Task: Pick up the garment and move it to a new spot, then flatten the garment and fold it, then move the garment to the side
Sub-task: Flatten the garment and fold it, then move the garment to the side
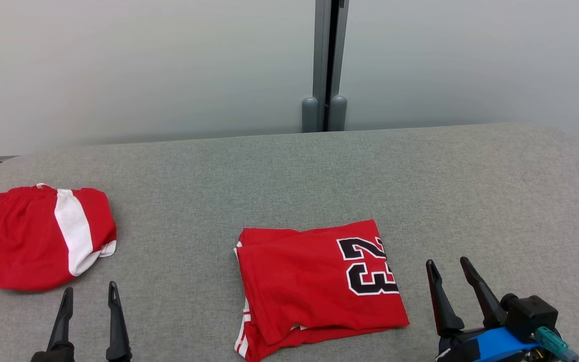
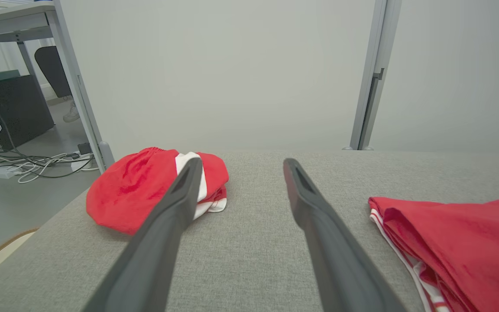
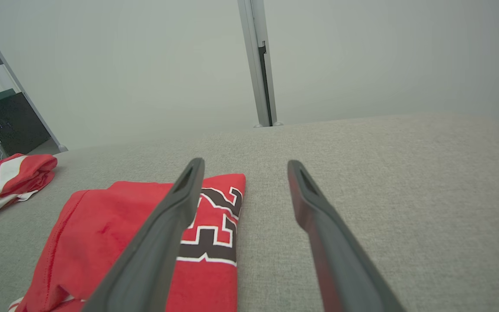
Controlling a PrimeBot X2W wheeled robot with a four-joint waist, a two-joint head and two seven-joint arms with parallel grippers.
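A red jersey garment with a black "23" lies folded on the grey table, near the front middle. It also shows in the left wrist view as red cloth, and in the right wrist view as the jersey. My right gripper stands open just right of the jersey, with nothing between its fingers. My left gripper is open at the lower left, apart from the jersey and holding nothing.
Red shorts with a white stripe lie bunched at the table's left edge, just beyond my left gripper. A pale partition wall with a grey post stands behind the table. Cables and a dark cabinet are on the floor at left.
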